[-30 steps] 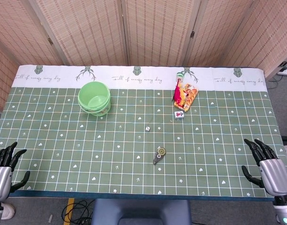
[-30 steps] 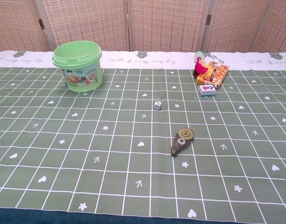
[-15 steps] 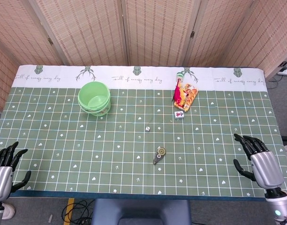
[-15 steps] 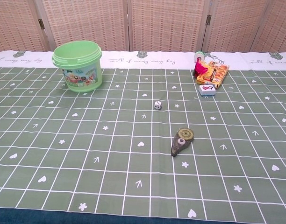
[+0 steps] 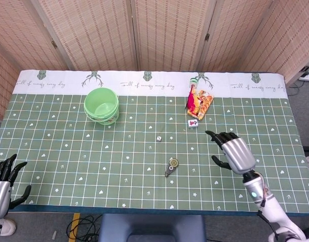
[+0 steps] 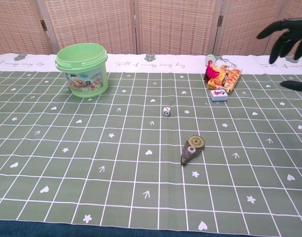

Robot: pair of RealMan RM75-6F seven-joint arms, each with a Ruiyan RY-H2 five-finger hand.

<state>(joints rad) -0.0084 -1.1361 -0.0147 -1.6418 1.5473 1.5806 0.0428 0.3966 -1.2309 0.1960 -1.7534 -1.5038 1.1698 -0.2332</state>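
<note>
Right hand [image 5: 235,153] has swung in from the table's edge, fingers spread and holding nothing, probably nearest the mahjong tile [image 5: 193,123], with the snack packet [image 5: 199,103] beside it risking a knock.

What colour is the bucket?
The bucket is light green with a printed label; the chest view shows it best.

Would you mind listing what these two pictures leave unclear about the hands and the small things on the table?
- Left hand: cut off by the head view's bottom-left corner; absent from the chest view.
- Right hand: in the chest view only dark fingers show, cut by the right edge.
- Die: face markings too small.
- Small round thing behind the snack packet: partly hidden, too small to identify.
</note>
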